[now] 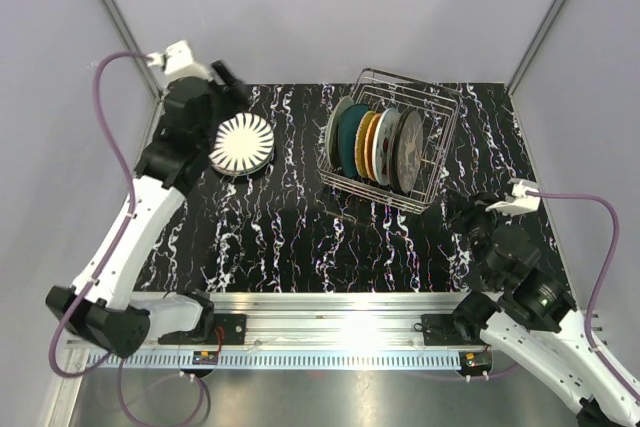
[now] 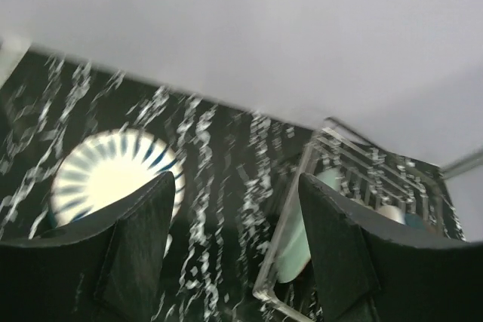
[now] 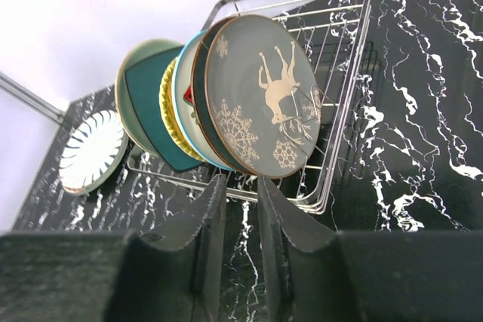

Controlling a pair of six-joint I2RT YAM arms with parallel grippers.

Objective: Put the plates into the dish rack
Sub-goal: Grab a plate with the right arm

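At far left, our left fingers (image 2: 235, 184) are spread wide with nothing between them, above the black marbled worktop (image 1: 300, 237). Near them a white striped plate (image 1: 242, 143) lies on the worktop, outside the dish rack (image 1: 443, 137). The rack stands right of centre, toward the back. A row of plates (image 1: 375, 142) stands on edge in it, the grey deer plate (image 3: 264, 88) at the right end. Our right fingers (image 3: 241, 184) are parted by a narrow gap, hold nothing, and sit well above the worktop near the rack.
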